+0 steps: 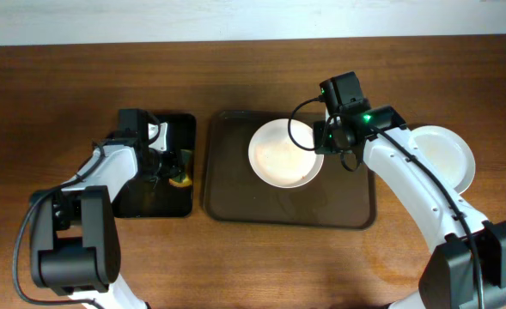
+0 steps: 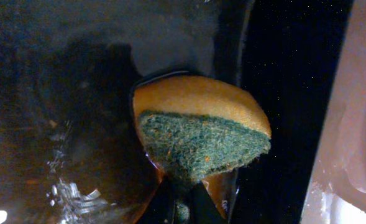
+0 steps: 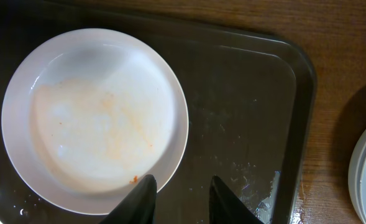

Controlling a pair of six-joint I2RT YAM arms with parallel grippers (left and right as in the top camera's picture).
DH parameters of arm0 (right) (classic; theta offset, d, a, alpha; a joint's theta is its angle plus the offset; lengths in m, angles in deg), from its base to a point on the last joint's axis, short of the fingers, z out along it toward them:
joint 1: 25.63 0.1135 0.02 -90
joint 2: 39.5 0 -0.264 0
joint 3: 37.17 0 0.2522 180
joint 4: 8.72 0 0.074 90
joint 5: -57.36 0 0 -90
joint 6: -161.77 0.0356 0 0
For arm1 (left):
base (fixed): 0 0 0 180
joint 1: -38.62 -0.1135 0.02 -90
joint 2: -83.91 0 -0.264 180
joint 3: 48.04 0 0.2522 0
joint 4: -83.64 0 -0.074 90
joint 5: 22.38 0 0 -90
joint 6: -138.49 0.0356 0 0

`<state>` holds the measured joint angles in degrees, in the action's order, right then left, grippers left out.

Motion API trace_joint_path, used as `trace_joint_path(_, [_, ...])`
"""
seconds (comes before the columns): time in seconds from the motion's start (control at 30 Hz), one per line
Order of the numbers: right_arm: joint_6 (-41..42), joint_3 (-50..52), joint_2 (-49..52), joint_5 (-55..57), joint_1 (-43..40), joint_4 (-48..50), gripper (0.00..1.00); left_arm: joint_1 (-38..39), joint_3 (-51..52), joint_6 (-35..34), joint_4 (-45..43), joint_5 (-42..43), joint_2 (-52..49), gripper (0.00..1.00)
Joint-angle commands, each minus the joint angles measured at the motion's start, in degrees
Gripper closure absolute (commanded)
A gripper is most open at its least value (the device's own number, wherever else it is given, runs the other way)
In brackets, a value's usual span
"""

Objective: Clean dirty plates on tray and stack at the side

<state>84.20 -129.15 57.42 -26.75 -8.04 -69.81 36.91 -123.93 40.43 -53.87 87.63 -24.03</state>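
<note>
1. While the sponge (image 2: 201, 140) is pinched in the closed left end effector (image 2: 183, 198) above the black tray (image 1: 137, 197), the dirty plate (image 3: 96, 118) lies flat on the brown tray (image 3: 245, 93), towards its upper middle in the overhead view.
2. The right end effector (image 3: 179, 193) is held high above the plate's right rim with its jaws parted. Nothing is clamped between them, and one fingertip (image 3: 140, 193) is high above the rim's edge.
3. The plate is judged stiff, light and breakable, and its glossy, wet-looking surface is likely to be slippery. A pinch across the raised rim is judged the best hold, since the shallow centre offers no edge.
4. Faint orange smears are seen across the round white well.
5. The brown tray is a dark rectangle with rounded corners and a low lip, and it is speckled with droplets near the right end effector.
6. The sponge is judged soft: yellow foam backed by a coarse green scouring pad.
7. A second plate (image 1: 448, 154), clean and white, rests on the wooden tabletop (image 1: 64, 86) just right of the brown tray. Whether others lie beneath it cannot be told.
</note>
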Motion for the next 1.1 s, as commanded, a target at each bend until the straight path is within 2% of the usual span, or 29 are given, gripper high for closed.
trace_joint_path(0.0, [0.2,-0.8,0.5,-0.1,0.3,0.0,0.71,1.8,0.6,3.0,1.1,0.4,-0.9,1.0])
trace_joint_path(0.17, [0.3,-0.8,0.5,-0.1,0.3,0.0,0.71,7.1,-1.2,2.9,0.7,0.2,-0.9,1.0])
trace_joint_path(0.27, [0.3,-0.8,0.5,-0.2,0.3,0.0,0.71,7.2,-4.8,1.7,2.8,-3.4,-0.9,0.93])
trace_joint_path(0.33, [0.3,-0.8,0.5,-1.0,0.3,0.2,0.71,7.2,-9.2,1.7,8.5,-9.5,-0.8,0.72])
trace_joint_path(0.47, [0.5,-0.8,0.9,-8.6,-3.3,1.1,0.7,7.2,-14.1,1.2,15.0,-13.9,0.7,0.56])
trace_joint_path(0.5, [0.4,-0.8,1.2,-11.5,-5.7,1.1,0.67,7.2,-14.8,0.1,16.2,-16.6,2.2,0.47])
trace_joint_path(0.53, [0.1,-0.8,2.1,-14.8,-8.4,1.1,0.64,7.2,-14.9,-0.2,16.5,-16.8,4.3,0.08])
trace_joint_path(0.57, [-0.9,-0.8,3.0,-17.0,-9.6,1.0,0.64,7.2,-14.9,-0.2,16.9,-16.8,5.1,0.0])
trace_joint_path(0.7, [-1.5,-0.7,8.7,-20.1,-10.4,1.5,0.64,7.2,-14.8,-0.3,20.4,-16.6,6.0,0.0])
trace_joint_path(0.87, [-1.5,-0.7,17.6,-20.7,-9.6,2.1,0.65,7.3,-14.8,-0.3,20.7,-16.3,6.0,0.0])
trace_joint_path(0.97, [-1.4,-0.7,20.9,-20.5,-9.6,2.1,0.74,7.3,-14.8,-0.3,20.7,-16.4,6.0,0.0])
trace_joint_path(1.03, [-1.4,-0.7,21.5,-20.7,-9.6,2.0,0.92,7.3,-14.8,-0.3,20.9,-16.4,6.0,0.0])
trace_joint_path(1.07, [-1.4,-0.8,21.4,-20.8,-9.6,1.9,0.96,7.3,-14.8,-0.2,21.0,-16.4,6.0,0.0])
